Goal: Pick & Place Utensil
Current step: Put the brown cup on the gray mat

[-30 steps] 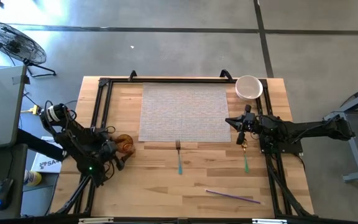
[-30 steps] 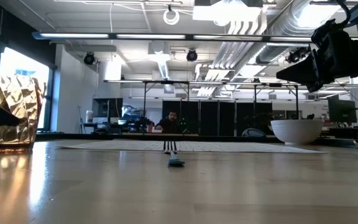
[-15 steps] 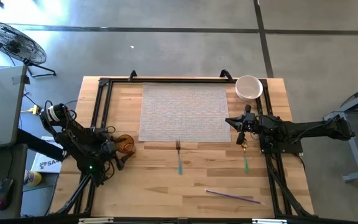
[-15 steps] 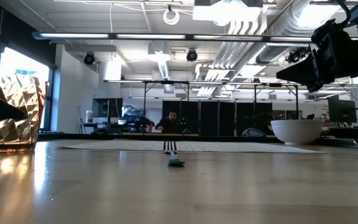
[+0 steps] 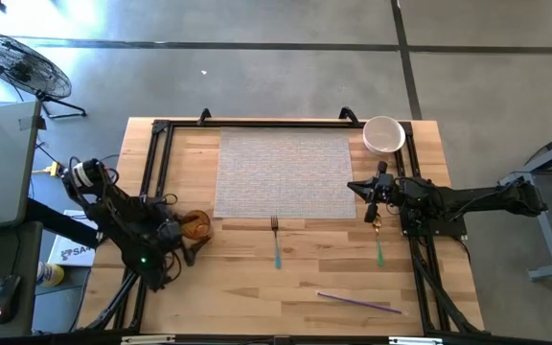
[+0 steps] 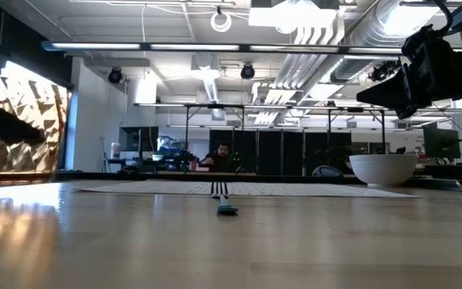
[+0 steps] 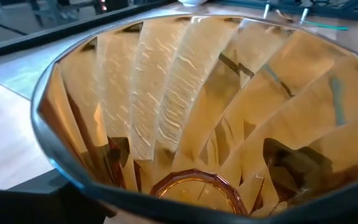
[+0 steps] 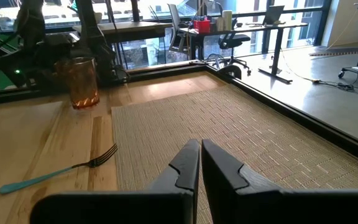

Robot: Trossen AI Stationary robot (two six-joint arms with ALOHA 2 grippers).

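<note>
Left claw (image 5: 188, 233) clamped on amber glass (image 5: 195, 225) at bench (image 5: 257, 297) left edge. Right claw (image 8: 200, 163) pinched closed, empty, hovering near placemat (image 5: 284, 174) right edge. Fork (image 5: 277, 241) below placemat. No legible labels.

We are in a robotics lab set inside an open-plan office. Our wooden table (image 5: 257, 278) stands on a polished concrete floor (image 5: 257, 77), with a floor fan (image 5: 17, 62) off to the far left. Beyond it, exposed ceiling ducts (image 6: 327, 40) and strip lights (image 6: 151, 46) run overhead, a person (image 6: 222, 156) sits at a distant workstation, and desks (image 8: 253, 28) and an office chair (image 8: 229, 38) line the windows.
</note>
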